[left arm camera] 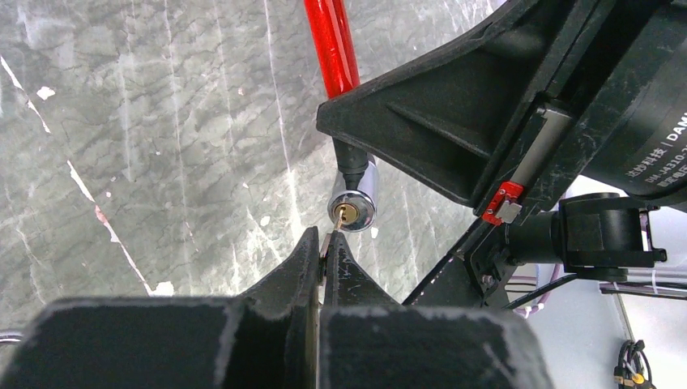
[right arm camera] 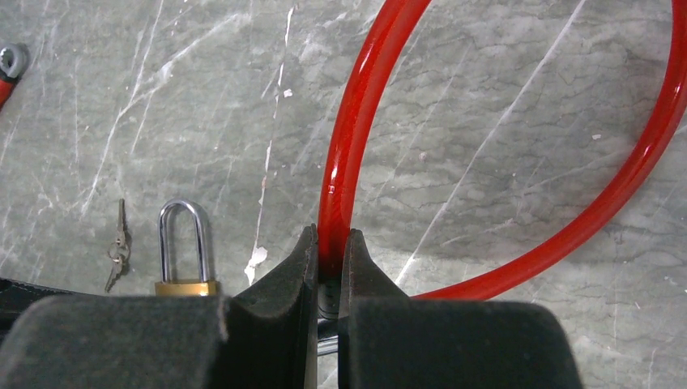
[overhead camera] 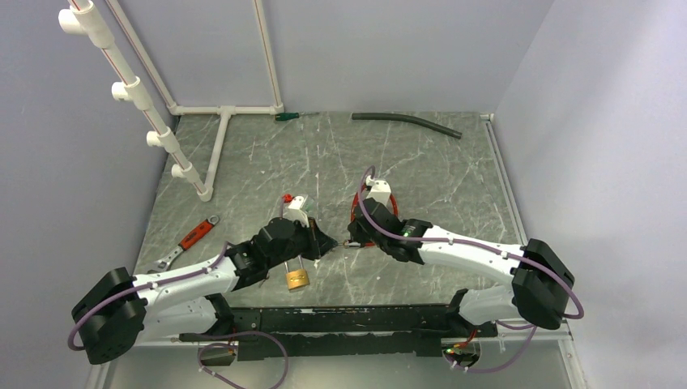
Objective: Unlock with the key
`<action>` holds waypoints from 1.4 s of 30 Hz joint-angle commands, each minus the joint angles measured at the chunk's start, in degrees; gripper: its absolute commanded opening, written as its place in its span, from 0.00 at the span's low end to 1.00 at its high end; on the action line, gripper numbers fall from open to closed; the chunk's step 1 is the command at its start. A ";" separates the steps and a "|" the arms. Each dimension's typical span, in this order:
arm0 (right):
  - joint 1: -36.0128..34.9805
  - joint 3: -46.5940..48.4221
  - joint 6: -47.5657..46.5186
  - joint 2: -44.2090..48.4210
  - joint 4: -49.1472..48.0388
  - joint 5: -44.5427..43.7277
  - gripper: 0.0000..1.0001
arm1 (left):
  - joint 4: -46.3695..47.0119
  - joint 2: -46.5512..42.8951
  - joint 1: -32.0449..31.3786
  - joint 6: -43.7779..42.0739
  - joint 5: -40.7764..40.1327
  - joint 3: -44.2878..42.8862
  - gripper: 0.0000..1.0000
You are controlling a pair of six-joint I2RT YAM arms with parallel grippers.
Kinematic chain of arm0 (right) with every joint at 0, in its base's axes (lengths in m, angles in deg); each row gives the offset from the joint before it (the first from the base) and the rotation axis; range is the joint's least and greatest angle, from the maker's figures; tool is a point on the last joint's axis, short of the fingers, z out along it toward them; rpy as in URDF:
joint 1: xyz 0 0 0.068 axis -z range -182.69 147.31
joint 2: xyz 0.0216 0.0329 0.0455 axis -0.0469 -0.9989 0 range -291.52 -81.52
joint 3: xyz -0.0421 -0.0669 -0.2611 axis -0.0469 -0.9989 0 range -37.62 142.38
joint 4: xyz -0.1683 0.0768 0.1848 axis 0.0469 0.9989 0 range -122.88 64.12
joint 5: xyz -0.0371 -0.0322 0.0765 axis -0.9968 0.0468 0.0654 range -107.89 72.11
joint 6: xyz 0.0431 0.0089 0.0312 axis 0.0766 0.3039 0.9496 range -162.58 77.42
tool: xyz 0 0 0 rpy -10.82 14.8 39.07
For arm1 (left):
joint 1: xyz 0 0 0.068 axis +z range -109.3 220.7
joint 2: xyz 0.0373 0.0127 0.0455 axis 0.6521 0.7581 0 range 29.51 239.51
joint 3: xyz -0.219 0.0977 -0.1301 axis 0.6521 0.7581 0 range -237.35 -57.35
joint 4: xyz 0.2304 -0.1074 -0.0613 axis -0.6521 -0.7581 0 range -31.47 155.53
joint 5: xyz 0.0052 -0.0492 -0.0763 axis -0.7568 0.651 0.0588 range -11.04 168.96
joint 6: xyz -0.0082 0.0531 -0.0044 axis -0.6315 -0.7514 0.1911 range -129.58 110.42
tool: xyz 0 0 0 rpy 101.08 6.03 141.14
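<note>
A red cable lock (right arm camera: pixel 356 121) loops over the grey marble table. My right gripper (right arm camera: pixel 330 239) is shut on the red cable just above its black collar and holds the lock's chrome cylinder (left arm camera: pixel 353 204) off the table. My left gripper (left arm camera: pixel 326 239) is shut on a small key (left arm camera: pixel 333 225), whose tip touches the brass keyhole in the cylinder's face. In the top view the two grippers, left (overhead camera: pixel 330 241) and right (overhead camera: pixel 354 235), meet tip to tip at the table's middle.
A brass padlock (overhead camera: pixel 297 278) lies below my left wrist, also in the right wrist view (right arm camera: pixel 185 247) with a pair of small keys (right arm camera: pixel 118 245) beside it. A red-handled wrench (overhead camera: pixel 189 238) lies left. A white pipe frame (overhead camera: pixel 212 154) and a dark hose (overhead camera: pixel 409 121) are at the back.
</note>
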 commanded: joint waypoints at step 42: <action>-0.92 4.82 0.34 -0.61 -4.55 0.27 0.00 | 2.63 2.99 0.06 -0.21 1.04 -0.30 0.00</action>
